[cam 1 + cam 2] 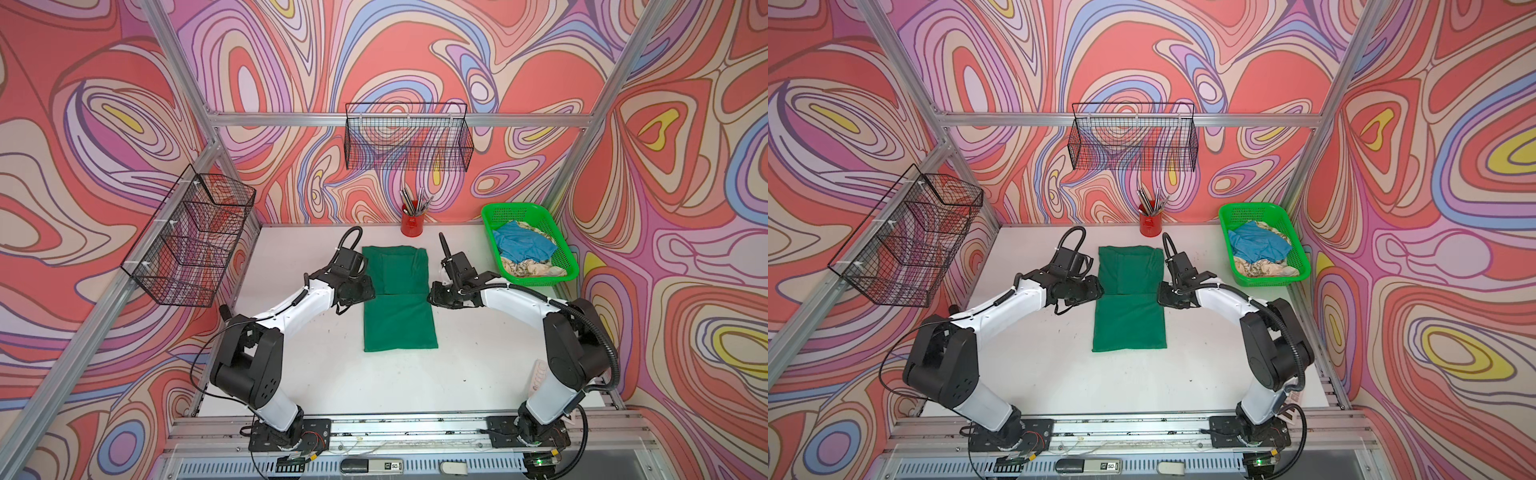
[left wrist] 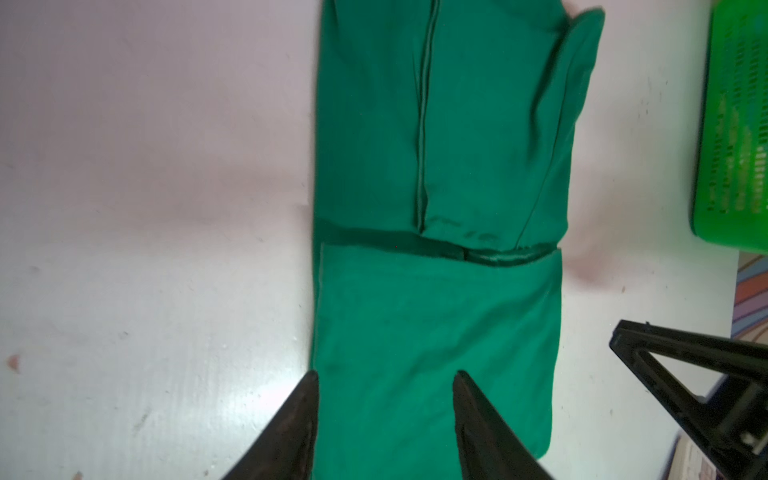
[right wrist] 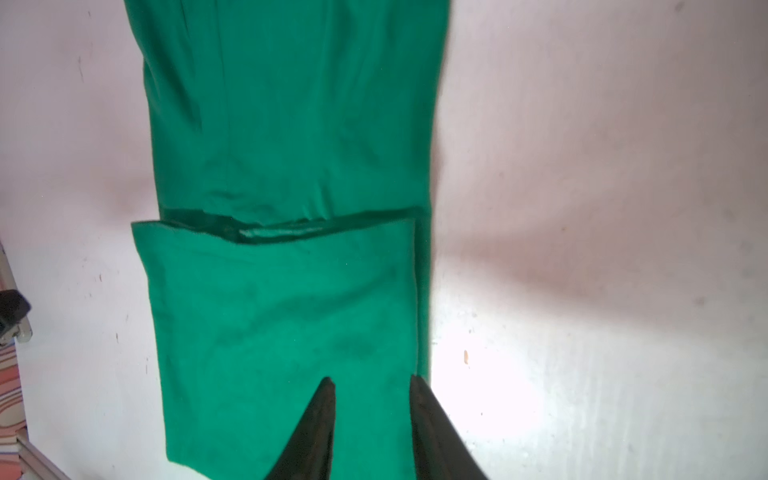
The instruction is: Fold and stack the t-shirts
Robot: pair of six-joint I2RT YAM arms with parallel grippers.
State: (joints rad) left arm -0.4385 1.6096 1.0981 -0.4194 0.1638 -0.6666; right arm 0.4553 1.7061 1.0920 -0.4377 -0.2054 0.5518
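Note:
A dark green t-shirt lies flat in the middle of the white table, its near half folded up to a crosswise edge. My left gripper hovers at its left edge. In the left wrist view the left gripper is open, with flat green cloth below the gap. My right gripper is at the right edge; in the right wrist view it is open more narrowly, holding nothing. A light blue tee and a cream patterned one lie crumpled in the basket.
The bright green mesh basket stands at the back right corner. A red cup of pens stands at the back wall behind the shirt. Black wire baskets hang on the left wall and the back wall.

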